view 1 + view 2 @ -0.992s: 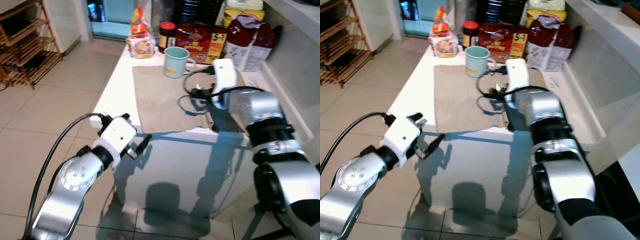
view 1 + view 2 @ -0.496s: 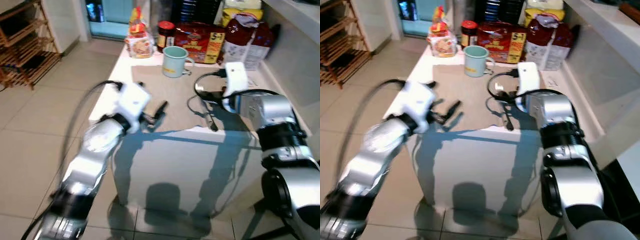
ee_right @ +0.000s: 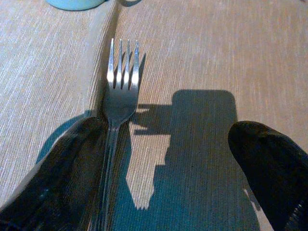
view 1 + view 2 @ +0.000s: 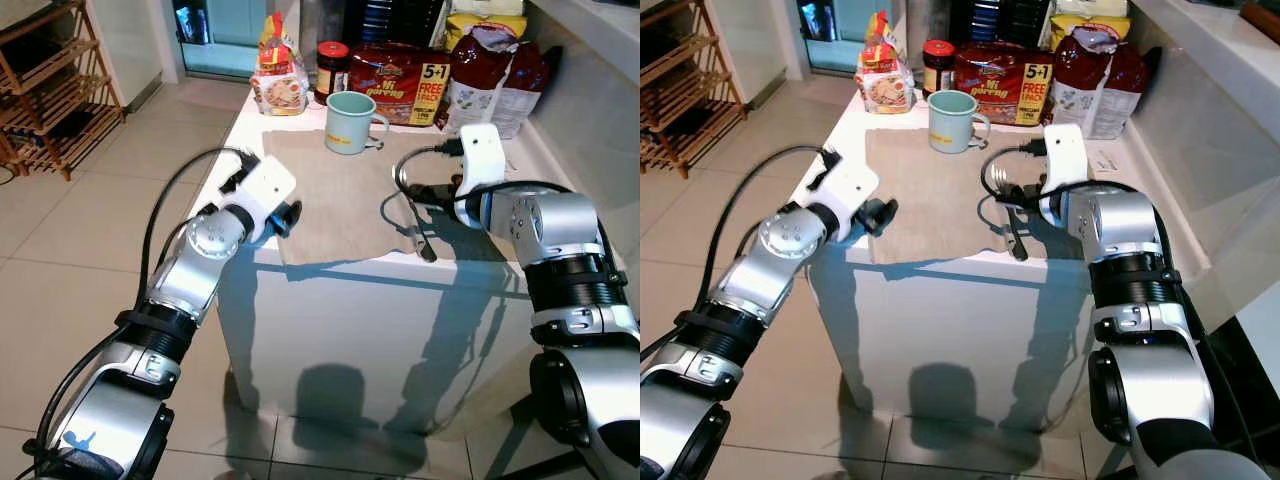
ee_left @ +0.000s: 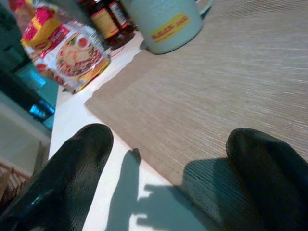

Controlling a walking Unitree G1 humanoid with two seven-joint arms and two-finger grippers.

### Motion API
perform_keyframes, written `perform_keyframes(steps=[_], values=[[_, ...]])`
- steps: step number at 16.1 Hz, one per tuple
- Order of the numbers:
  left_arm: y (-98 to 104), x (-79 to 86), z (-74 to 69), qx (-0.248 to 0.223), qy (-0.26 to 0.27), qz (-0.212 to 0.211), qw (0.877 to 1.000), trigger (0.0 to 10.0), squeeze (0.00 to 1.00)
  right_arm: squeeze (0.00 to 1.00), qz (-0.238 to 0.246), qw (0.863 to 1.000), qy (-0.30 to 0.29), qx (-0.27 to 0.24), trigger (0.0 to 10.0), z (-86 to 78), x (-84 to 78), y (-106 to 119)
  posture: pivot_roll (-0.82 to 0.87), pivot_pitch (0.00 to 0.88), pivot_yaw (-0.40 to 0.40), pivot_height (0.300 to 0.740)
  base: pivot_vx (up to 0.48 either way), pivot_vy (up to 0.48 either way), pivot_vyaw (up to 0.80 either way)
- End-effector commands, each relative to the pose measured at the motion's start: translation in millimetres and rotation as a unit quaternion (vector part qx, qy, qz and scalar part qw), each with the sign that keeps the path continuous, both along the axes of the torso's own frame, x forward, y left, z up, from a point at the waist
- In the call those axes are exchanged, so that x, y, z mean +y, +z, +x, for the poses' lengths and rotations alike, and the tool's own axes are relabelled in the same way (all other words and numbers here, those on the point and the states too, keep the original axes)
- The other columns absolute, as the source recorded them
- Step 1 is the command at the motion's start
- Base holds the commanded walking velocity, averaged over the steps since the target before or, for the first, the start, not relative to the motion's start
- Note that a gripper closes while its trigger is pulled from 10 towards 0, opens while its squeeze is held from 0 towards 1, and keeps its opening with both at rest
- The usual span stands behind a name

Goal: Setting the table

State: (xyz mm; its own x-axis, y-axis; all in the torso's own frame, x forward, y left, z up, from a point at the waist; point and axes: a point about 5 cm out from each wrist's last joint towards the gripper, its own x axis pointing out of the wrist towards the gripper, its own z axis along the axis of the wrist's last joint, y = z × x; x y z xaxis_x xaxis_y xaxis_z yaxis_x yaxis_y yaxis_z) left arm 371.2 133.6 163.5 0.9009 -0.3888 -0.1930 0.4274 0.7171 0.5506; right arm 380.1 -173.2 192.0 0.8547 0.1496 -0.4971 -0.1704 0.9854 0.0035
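On the white worktop we see a tan placemat with a fork lying on it. The fork's handle is cut off at the edge of our right wrist view, beside one black finger. Our right tool hovers low over the placemat near its front edge, jaws spread wide, gripping nothing. Our left tool reaches from the side to the placemat's near left corner, jaws also apart; no finger touches the cloth. A pale green mug stands at the placemat's far edge, food packets and a jar behind it. Beige floor tiles and a wooden rack lie to our left.
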Motion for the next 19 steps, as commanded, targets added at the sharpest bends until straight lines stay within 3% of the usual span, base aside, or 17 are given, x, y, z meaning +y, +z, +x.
perform_keyframes(steps=[1, 4, 7, 9, 14, 19], values=[[-0.6, -5.5, 1.0, 0.006, -0.018, 0.011, 1.000, 10.0, 0.00, 0.00, 0.003, 1.000, -0.006, -0.011, 10.0, -0.5, -3.6, 7.3, 0.03, 0.000, -0.048, 0.740, 0.000, 0.000, 0.00], [-9.5, -3.3, 0.2, 0.014, -0.035, 0.027, 0.999, 10.0, 0.00, 0.00, -0.010, 1.000, -0.008, -0.001, 10.0, -1.6, -4.3, 0.7, 0.03, 0.000, -0.057, 0.740, 0.000, 0.000, 0.00], [3.2, -6.0, 2.3, -0.011, -0.039, -0.010, 0.999, 10.0, 0.00, 0.00, -0.005, 0.999, -0.034, -0.007, 10.0, -1.4, -13.7, -1.6, 0.04, 0.000, -0.059, 0.740, 0.000, 0.000, 0.00], [6.8, -7.7, 3.3, -0.019, -0.047, -0.006, 0.999, 10.0, 0.00, 0.00, -0.003, 0.999, -0.049, -0.010, 10.0, -1.4, -20.2, -2.4, 0.04, 0.000, -0.059, 0.740, 0.000, 0.000, 0.00], [-8.0, -0.6, 2.0, -0.001, -0.059, 0.068, 0.996, 10.0, 0.00, 0.00, -0.048, 0.997, -0.065, 0.013, 10.0, -9.8, -45.4, -19.6, 0.02, 0.000, -0.047, 0.740, 0.000, 0.000, 0.00], [-13.8, 7.0, 2.2, 0.005, -0.061, 0.103, 0.993, 10.0, 0.00, 0.00, -0.083, 0.995, -0.049, 0.032, 10.0, -14.9, -48.9, -32.0, 0.02, 0.000, -0.046, 0.740, 0.000, 0.000, 0.00]])
